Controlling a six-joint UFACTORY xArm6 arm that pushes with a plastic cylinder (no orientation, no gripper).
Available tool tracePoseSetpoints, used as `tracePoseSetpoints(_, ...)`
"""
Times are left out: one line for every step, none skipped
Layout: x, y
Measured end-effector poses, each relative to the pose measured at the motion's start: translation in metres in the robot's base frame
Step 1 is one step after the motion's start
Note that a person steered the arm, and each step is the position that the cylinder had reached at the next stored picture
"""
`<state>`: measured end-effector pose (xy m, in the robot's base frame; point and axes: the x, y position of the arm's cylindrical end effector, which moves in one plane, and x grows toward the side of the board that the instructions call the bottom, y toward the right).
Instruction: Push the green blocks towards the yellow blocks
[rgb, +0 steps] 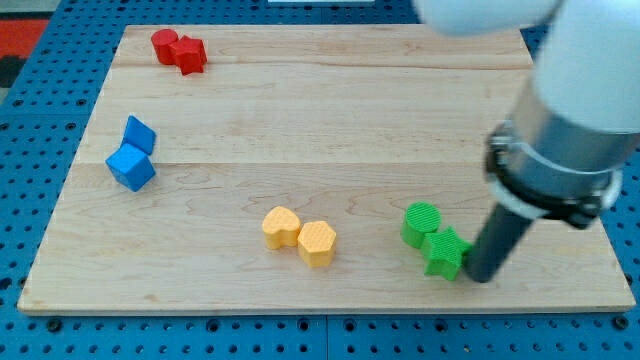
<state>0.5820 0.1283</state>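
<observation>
A green round block and a green star-shaped block sit touching at the lower right of the wooden board. My tip is just right of the green star block, touching or nearly touching it. A yellow heart-shaped block and a yellow hexagonal block sit touching at the lower middle, to the left of the green blocks with a gap between the two pairs.
Two red blocks sit touching at the upper left. Two blue blocks sit touching near the left edge. The arm's grey and white body covers the board's right side. A blue pegboard surrounds the board.
</observation>
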Motion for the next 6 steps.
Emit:
tracePoseSetpoints(-0.018,-0.058)
tracePoseSetpoints(-0.029,-0.072)
tracePoseSetpoints(-0.055,-0.001)
tracePoseSetpoints(-0.102,-0.021)
tracePoseSetpoints(-0.102,-0.070)
tracePoseSetpoints(-0.102,-0.071)
